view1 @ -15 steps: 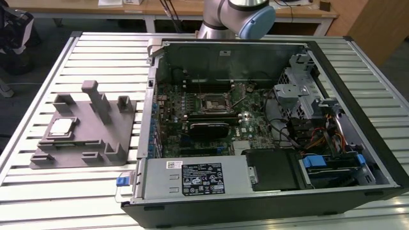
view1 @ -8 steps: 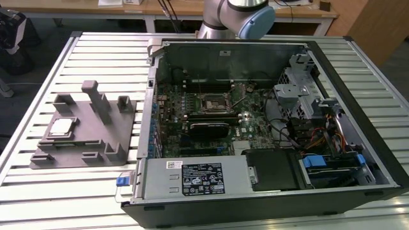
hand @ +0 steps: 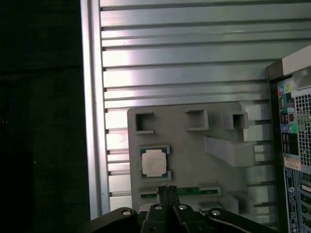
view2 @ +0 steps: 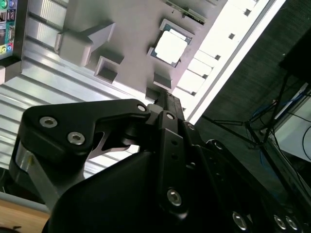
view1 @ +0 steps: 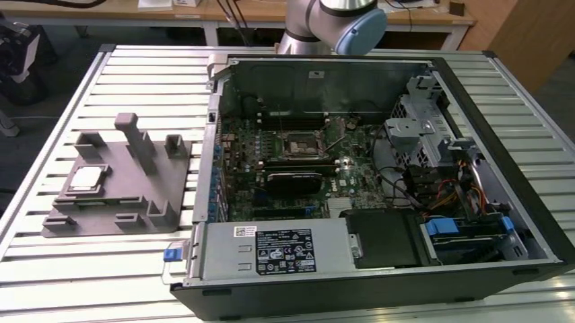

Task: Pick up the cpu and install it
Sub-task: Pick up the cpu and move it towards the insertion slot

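Observation:
The cpu [view1: 87, 178] is a small silver square lying flat in a recess of the grey holder block [view1: 126, 195], on the exterior view's left. Both wrist views show the cpu [view2: 170, 48] [hand: 154, 162] from well above, with the holder block [view2: 131, 39] [hand: 194, 155] around it. My gripper [hand: 167, 190] [view2: 164, 99] hangs high over the block, off the cpu, its black fingers pressed together and holding nothing. The black socket frame [view1: 299, 142] sits on the motherboard inside the open computer case [view1: 378, 168].
The case lies on a slatted metal table [view1: 134, 74], with a power supply [view1: 269, 249] at its front and drive cages [view1: 431, 128] on the exterior view's right. The arm's joint [view1: 355, 27] rises behind the case. A green strip [hand: 192, 190] lies in a holder slot.

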{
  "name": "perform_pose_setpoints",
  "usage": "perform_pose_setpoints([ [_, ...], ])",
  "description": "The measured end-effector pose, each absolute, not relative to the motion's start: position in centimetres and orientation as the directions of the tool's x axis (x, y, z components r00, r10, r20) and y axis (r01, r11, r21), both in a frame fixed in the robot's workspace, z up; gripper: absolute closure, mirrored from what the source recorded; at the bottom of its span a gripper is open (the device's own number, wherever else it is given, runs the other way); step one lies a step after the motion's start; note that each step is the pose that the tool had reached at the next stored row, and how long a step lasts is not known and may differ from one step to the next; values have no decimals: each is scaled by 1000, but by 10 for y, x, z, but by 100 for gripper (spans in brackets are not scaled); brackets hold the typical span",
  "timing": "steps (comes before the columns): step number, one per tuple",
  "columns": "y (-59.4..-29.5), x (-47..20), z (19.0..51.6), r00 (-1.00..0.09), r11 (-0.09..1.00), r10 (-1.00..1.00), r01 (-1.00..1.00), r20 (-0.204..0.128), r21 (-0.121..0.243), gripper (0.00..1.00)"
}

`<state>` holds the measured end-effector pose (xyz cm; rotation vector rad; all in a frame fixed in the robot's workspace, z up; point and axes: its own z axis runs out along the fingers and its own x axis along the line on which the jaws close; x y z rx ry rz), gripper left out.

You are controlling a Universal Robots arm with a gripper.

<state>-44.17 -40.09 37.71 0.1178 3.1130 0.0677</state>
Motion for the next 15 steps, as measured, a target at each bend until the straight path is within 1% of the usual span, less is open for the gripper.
perform_pose_setpoints([
  [8, -411, -442, 363, -998, 998, 55, 54, -21, 45, 88],
  [10, -412, -442, 359, -999, 998, 51, 49, -21, 47, 76],
  [11, -412, -442, 357, -999, 998, 49, 48, -21, 49, 76],
  [13, -412, -442, 354, -999, 998, 43, 42, -21, 53, 64],
  [14, -412, -442, 352, -999, 998, 39, 38, -20, 55, 64],
  [15, -412, -442, 351, -999, 998, 36, 35, -20, 60, 59],
])
